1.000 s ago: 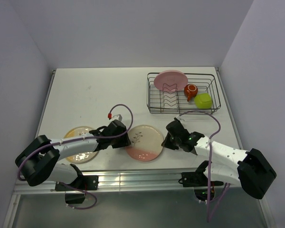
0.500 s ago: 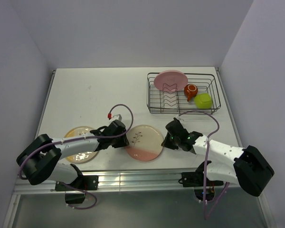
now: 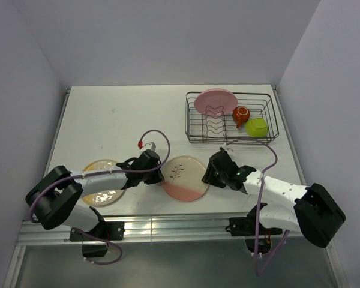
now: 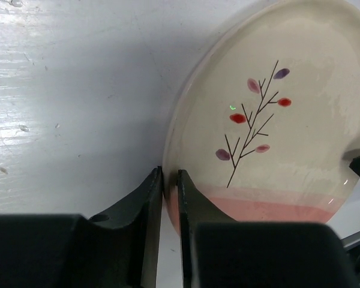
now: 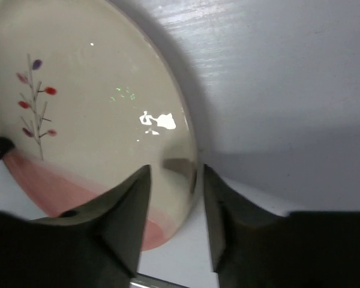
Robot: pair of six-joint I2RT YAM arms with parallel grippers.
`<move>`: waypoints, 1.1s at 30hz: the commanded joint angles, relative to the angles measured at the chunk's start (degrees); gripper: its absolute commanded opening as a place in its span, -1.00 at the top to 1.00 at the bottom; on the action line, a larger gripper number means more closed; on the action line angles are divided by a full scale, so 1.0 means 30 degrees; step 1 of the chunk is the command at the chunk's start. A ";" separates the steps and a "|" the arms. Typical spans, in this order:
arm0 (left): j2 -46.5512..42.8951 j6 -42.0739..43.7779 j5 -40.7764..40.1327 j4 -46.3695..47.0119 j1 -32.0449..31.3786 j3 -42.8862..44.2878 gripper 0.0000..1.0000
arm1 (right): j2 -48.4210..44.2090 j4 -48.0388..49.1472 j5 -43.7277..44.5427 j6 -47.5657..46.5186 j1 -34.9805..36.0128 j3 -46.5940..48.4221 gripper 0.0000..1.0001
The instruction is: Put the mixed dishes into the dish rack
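Observation:
A pink-and-cream plate with a leaf sprig point(image 3: 185, 178) lies near the table's front edge, between the two arms. My left gripper point(image 3: 161, 177) point(image 4: 170, 174) is shut on the left rim of this plate point(image 4: 270, 120), one finger above and one below. My right gripper point(image 3: 209, 174) point(image 5: 175, 171) is open, its fingers standing apart on either side of the right rim of the plate point(image 5: 90, 102). The dish rack point(image 3: 192, 135) stands at the back right and holds a plain pink plate point(image 3: 215, 101) upright, an orange-red cup point(image 3: 240, 115) and a lime-green bowl point(image 3: 257, 126).
A yellow-and-cream plate point(image 3: 102, 195) lies flat at the front left, partly under my left arm. A cable with a red tip point(image 3: 138, 144) loops above the left wrist. Walls close the table in on the left, back and right.
The right gripper has opened off the plate's right rim. The left gripper has closed onto its left rim. The plate has shifted slightly to the right.

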 commanded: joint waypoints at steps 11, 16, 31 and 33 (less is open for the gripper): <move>-0.2589 0.0656 -0.0462 -0.5438 -0.0299 0.0626 1.00 | -0.4096 -0.2315 0.1236 0.0795 0.0132 0.0864 -0.99; -0.3205 0.0656 -0.0492 -0.6228 -0.0329 0.1243 1.00 | -0.7142 -0.0211 -0.1016 0.2319 0.0103 -0.1448 -0.99; -0.3909 0.0626 -0.1106 -0.7519 -0.0475 0.2824 1.00 | -0.9489 0.1671 -0.4126 0.4870 0.0630 -0.3826 -0.87; -0.3851 0.0656 -0.1165 -0.7636 -0.0475 0.2942 1.00 | -0.9374 0.0939 -0.4213 0.4638 0.0718 -0.3477 -0.84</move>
